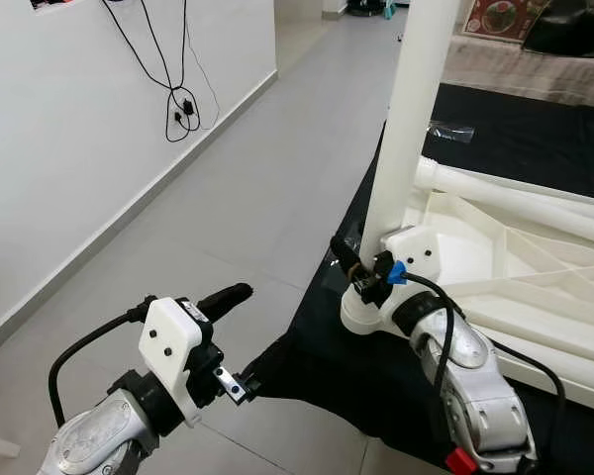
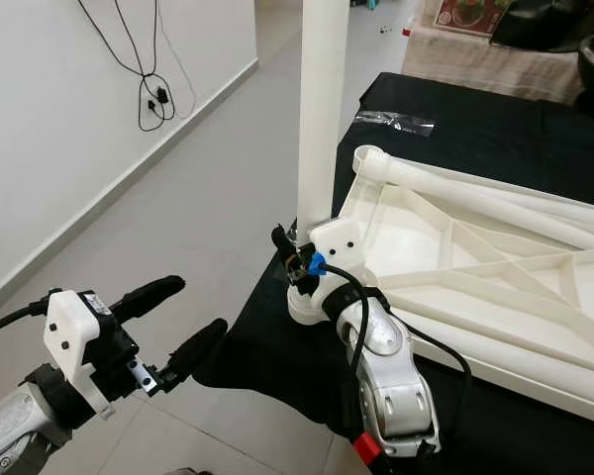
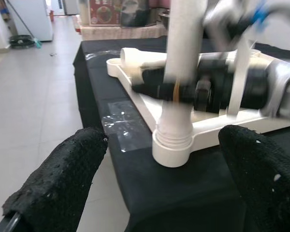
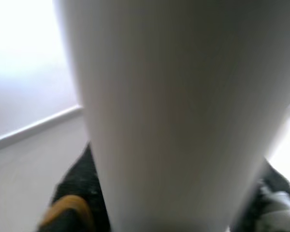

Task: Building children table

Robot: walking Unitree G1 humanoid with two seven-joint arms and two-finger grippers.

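One white table leg (image 2: 322,109) is stood upright in the corner socket (image 1: 361,315) of the upturned white tabletop (image 2: 475,267), which is laid on a black cloth (image 2: 475,129). The leg is clamped low down by the right gripper (image 2: 295,259). The left gripper (image 2: 173,322) is held spread wide, empty, near that corner. A second leg (image 1: 515,193) is seen lying across the frame; remaining legs are judged unfitted.
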